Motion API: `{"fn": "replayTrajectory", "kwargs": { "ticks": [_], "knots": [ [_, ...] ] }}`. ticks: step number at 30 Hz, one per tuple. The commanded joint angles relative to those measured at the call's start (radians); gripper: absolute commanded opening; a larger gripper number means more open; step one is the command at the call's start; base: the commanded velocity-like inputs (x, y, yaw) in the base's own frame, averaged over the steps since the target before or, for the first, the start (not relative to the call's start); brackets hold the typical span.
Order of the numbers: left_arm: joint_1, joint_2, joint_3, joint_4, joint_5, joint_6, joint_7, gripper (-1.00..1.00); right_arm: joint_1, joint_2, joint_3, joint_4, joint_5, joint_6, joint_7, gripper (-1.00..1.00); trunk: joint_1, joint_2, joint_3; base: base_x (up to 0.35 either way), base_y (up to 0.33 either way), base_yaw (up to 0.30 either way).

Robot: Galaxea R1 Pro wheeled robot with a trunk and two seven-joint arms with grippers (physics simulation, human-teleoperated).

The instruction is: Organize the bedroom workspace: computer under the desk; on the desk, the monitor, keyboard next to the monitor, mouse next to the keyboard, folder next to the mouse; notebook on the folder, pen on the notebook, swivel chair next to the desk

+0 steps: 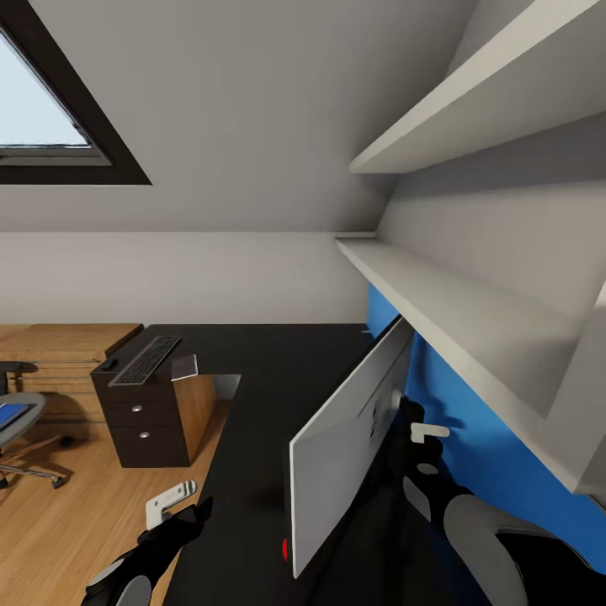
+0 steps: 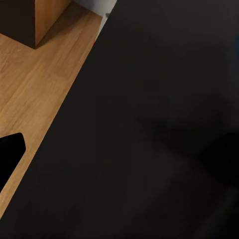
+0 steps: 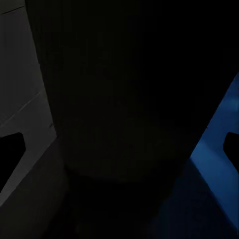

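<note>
The grey-backed monitor [image 1: 345, 442] stands tilted on the black desk [image 1: 278, 370], its screen facing away from me. My right gripper [image 1: 425, 444] is behind it by the blue wall, open; its wrist view shows a dark surface [image 3: 119, 99] between the spread fingers [image 3: 10, 154]. Low over the desk's near left edge hovers my left gripper [image 1: 172, 503], open and empty. The keyboard [image 1: 145, 360] and the mouse [image 1: 109, 364] lie on the drawer cabinet [image 1: 151, 421], beside a small grey flat item [image 1: 183, 367]. The swivel chair [image 1: 21, 429] at far left carries the blue folder [image 1: 10, 414].
White shelves [image 1: 471, 311] jut from the blue wall [image 1: 471, 438] right above the monitor. A small red spot [image 1: 284, 550] shows by the monitor's lower corner. Wooden floor [image 2: 40, 89] runs between desk [image 2: 149, 124] and cabinet [image 2: 25, 20]. A skylight [image 1: 42, 109] is upper left.
</note>
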Motion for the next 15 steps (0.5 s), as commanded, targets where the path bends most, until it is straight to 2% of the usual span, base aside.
{"fn": "replayTrajectory", "kwargs": {
  "ticks": [1,7,15],
  "knots": [
    [0.0,0.001,-0.002,-0.002,0.01,0.001,0.01,1.0,-0.001,0.0,-0.006,0.001,0.004,-0.004,-0.001,1.0,0.0,-0.001,-0.001,0.0,0.0,0.0],
    [0.0,0.0,-0.003,-0.002,0.01,0.0,0.01,1.0,-0.001,0.0,-0.005,0.001,0.004,-0.004,-0.001,1.0,0.0,-0.001,-0.001,-0.081,0.0,0.0],
    [0.0,-0.002,-0.004,-0.002,0.01,0.0,0.01,1.0,-0.001,0.0,-0.002,0.001,0.006,-0.004,-0.001,1.0,0.0,-0.001,-0.001,-0.292,0.0,0.0]
  ]
}}
